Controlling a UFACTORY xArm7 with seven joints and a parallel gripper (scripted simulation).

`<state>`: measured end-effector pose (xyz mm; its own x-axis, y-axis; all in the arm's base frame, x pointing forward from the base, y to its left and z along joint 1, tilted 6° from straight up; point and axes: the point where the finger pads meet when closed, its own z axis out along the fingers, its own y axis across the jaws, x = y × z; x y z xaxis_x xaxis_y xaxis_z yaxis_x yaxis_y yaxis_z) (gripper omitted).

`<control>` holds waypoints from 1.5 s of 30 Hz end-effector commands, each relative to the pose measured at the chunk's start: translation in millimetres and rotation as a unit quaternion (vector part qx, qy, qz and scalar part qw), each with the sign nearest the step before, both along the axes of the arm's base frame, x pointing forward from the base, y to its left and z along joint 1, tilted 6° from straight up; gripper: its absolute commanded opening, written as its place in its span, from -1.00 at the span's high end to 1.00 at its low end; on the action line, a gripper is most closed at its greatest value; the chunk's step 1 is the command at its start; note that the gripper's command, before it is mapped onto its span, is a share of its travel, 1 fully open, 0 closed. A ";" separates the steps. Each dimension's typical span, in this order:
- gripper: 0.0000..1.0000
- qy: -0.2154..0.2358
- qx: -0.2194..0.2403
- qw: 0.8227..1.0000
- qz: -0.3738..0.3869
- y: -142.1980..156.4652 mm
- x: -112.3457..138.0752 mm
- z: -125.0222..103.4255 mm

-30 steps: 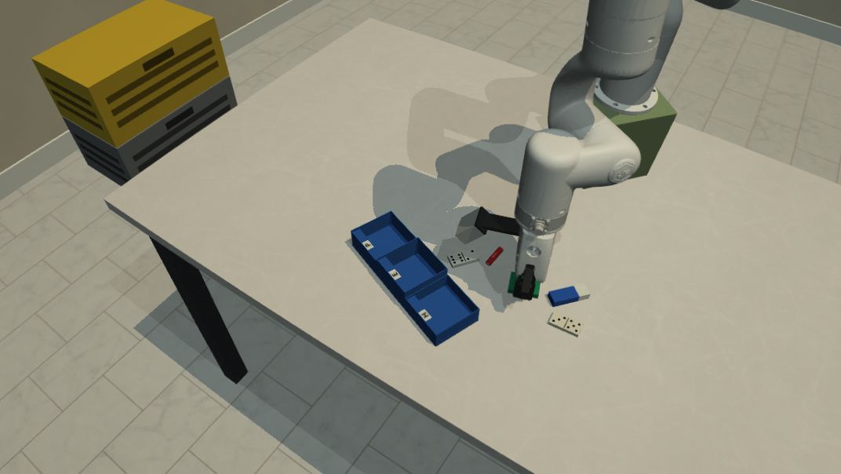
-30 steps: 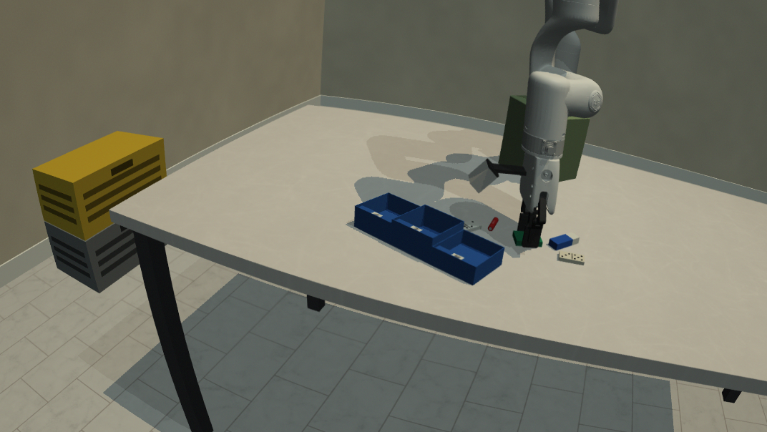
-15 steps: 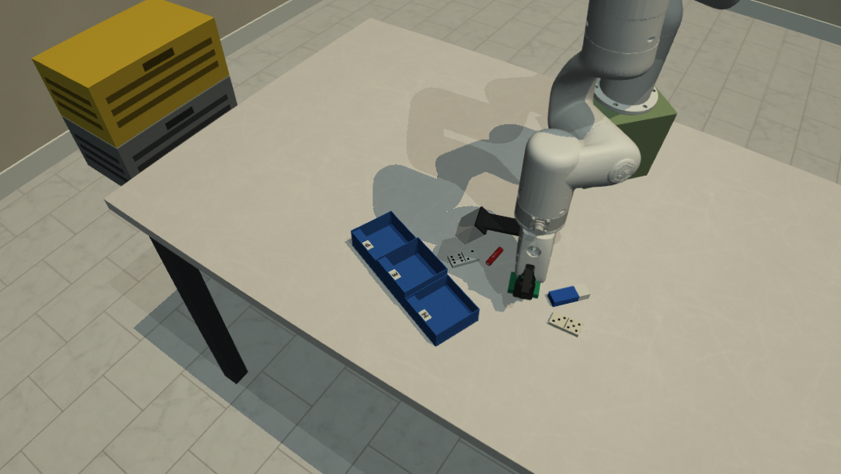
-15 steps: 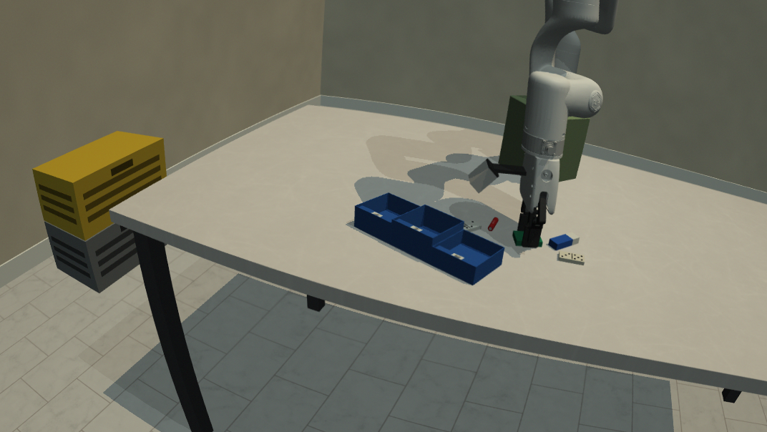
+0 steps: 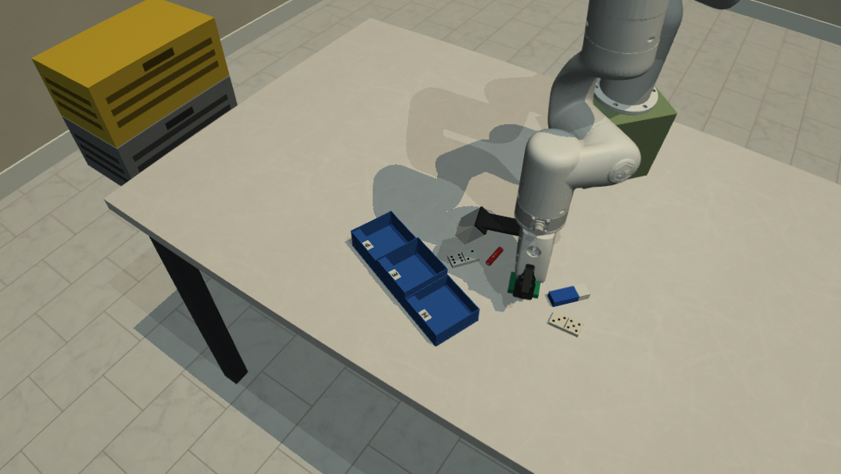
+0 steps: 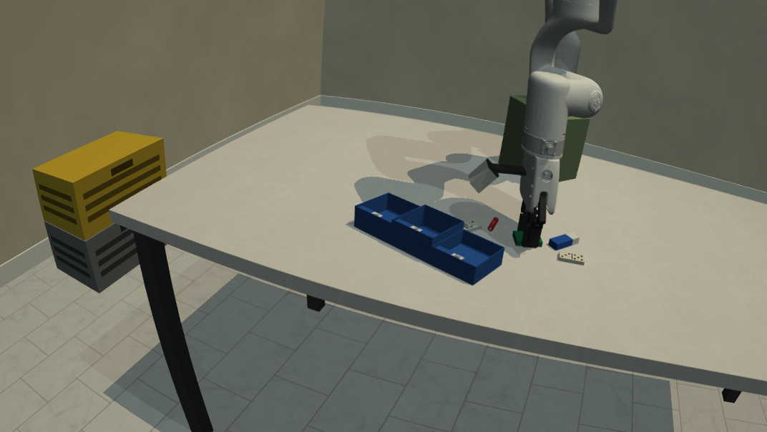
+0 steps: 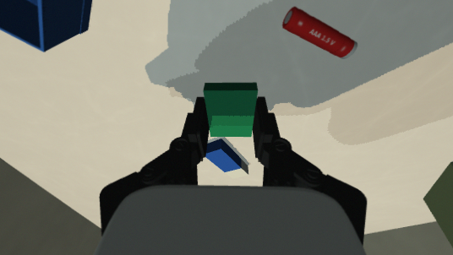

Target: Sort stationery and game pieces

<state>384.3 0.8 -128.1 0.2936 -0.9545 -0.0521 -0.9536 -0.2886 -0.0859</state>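
Fingers are squeezing the green block [image 7: 231, 109]; only the wrist view's showing the battery [image 7: 319, 32] label, upper right, over beige tabletop [image 5: 676, 329].

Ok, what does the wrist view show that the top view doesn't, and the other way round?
Only the wrist view shows the black fingers pressed against both sides of the flat green block, and the print on the red cylindrical battery. Only the top view shows the blue three-compartment bin whole with its labels, both white dominoes and the yellow crate. Both show the gripper shut on the block, the battery, and the blue and white eraser.
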 end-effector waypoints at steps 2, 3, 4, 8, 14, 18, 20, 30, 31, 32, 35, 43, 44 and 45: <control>1.00 -0.001 0.000 1.000 0.000 -0.7 0.7 7.3; 1.00 -0.001 0.000 1.000 0.000 -1.0 0.4 10.6; 1.00 -0.001 0.000 1.000 0.000 -1.2 0.2 14.0; 1.00 -0.001 0.000 1.000 0.000 -2.2 -0.7 27.3; 1.00 -0.001 0.000 1.000 0.000 -3.2 -1.5 40.5; 1.00 -0.001 0.000 1.000 0.000 -4.2 -2.4 53.8; 1.00 -0.001 0.000 1.000 0.000 -4.7 -2.9 60.4; 1.00 -0.001 0.000 1.000 0.000 -4.7 -2.9 60.4; 1.00 -0.001 0.000 1.000 0.000 -4.7 -2.9 60.5; 1.00 -0.001 0.000 1.000 0.000 -4.7 -2.9 60.4; 1.00 -0.001 0.000 1.000 0.000 -4.7 -2.9 60.4; 1.00 -0.001 0.000 1.000 0.000 -5.2 -3.5 66.9; 1.00 -0.001 0.000 1.000 0.000 -11.1 -2.3 66.6; 1.00 -0.001 0.000 1.000 0.000 -17.0 -1.2 66.3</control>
